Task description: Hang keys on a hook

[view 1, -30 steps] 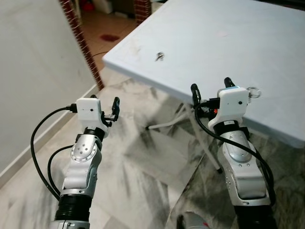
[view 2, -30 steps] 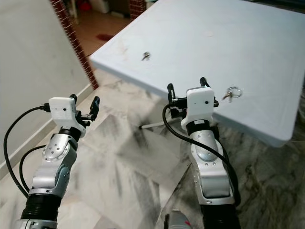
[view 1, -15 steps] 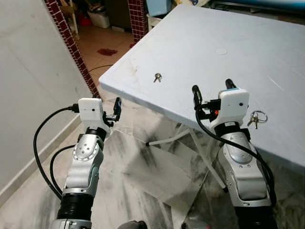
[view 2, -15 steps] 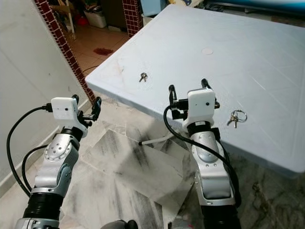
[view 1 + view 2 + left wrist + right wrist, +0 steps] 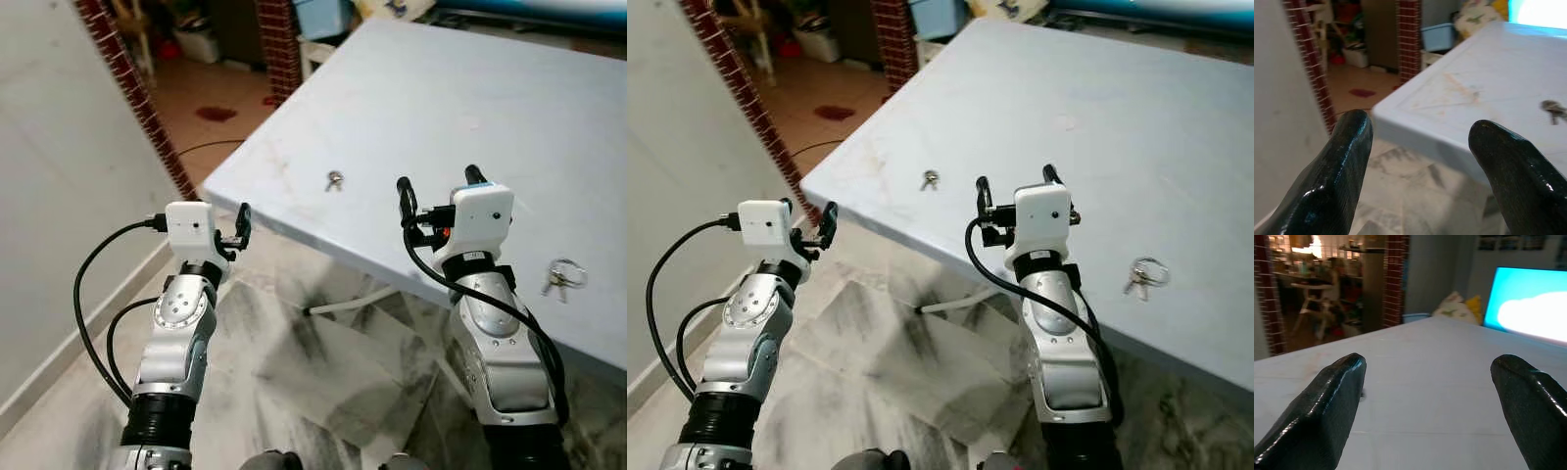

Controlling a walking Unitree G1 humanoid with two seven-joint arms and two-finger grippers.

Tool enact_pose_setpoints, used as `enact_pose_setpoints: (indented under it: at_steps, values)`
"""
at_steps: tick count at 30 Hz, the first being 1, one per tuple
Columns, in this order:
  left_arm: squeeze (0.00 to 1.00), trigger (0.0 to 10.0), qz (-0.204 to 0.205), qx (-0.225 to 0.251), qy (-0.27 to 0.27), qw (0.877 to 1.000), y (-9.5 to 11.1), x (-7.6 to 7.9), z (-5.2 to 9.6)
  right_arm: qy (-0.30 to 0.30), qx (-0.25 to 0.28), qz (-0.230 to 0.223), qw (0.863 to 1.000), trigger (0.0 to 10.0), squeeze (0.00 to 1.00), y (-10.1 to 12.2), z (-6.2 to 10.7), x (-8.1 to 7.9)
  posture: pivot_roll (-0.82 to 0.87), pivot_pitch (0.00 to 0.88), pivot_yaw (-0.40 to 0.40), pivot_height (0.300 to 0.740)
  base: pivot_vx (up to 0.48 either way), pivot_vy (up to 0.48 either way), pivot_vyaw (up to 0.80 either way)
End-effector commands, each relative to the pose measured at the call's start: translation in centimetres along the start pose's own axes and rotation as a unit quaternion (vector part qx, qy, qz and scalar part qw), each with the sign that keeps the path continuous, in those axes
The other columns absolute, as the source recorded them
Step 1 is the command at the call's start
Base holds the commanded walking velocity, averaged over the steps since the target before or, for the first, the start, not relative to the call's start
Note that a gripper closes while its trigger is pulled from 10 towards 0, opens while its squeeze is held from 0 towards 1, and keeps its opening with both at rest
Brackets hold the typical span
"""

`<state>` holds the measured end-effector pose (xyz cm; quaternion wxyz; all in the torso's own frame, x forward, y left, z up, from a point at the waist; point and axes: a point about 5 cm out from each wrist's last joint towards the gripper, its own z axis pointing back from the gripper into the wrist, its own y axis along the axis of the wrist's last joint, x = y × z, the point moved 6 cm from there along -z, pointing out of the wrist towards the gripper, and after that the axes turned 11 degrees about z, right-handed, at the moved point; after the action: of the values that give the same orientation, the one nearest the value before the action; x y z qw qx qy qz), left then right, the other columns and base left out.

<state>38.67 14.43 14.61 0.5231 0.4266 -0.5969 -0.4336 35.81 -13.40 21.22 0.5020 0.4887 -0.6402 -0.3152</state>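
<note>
The right gripper [image 5: 437, 189] is held with fingers spread, empty, above the near edge of the table [image 5: 549, 127]. The keys [image 5: 561, 278] are seen flat on the table to its right, nearer this arm. The left gripper [image 5: 238, 227], likewise spread, is held off the table's corner, two small keys [image 5: 335, 179] lying between.

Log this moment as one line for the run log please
left gripper: open, off table corner | right gripper: open, above table | key ring: on table, right of right arm | small keys: on table

My right end effector [image 5: 1015, 194] is over the tabletop [image 5: 1136, 137] edge w/ open top ahead. Keys [image 5: 1143, 275] lie right; small keys [image 5: 931, 179] left.
</note>
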Motion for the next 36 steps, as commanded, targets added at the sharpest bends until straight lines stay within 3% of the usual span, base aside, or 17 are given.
enact_pose_setpoints:
  at_steps: [1, 7, 15, 26, 36]
  values:
    - [0.0, 10.0, -0.002, -0.01, 0.002, 1.0, -0.4, 0.0, -0.1, -0.008, 0.001, 0.001, 1.0, 10.0, 0.0, 0.1, 0.0, 0.5, -0.08, 0.151, 0.092, 0.74, 0.0, 0.259, 0.0]
    - [0.0, 10.0, -0.003, -0.01, 0.001, 1.0, -0.4, 0.1, -0.2, -0.036, 0.001, 0.01, 0.999, 10.0, 0.0, 0.1, -0.5, 2.3, -0.08, 0.152, 0.094, 0.74, 0.0, 0.313, 0.0]
    - [0.0, 10.0, -0.004, -0.013, -0.003, 1.0, -0.5, 0.4, -0.2, -0.041, 0.002, 0.016, 0.999, 10.0, 0.0, 0.1, -0.5, 2.8, -0.08, 0.152, 0.097, 0.74, 0.0, 0.352, 0.0]
    - [0.0, 10.0, -0.005, -0.012, -0.007, 1.0, -0.4, 0.6, -0.3, -0.035, 0.002, 0.011, 0.999, 10.0, 0.0, 0.1, -0.5, 2.1, -0.08, 0.151, 0.098, 0.74, 0.0, 0.46, 0.0]
    - [0.0, 10.0, 0.001, -0.002, -0.01, 1.0, -0.3, 1.1, -0.3, 0.001, 0.007, 0.01, 1.0, 10.0, 0.0, 0.4, -0.8, 0.3, -0.07, 0.151, 0.059, 0.74, 0.0, 0.0, 0.0]
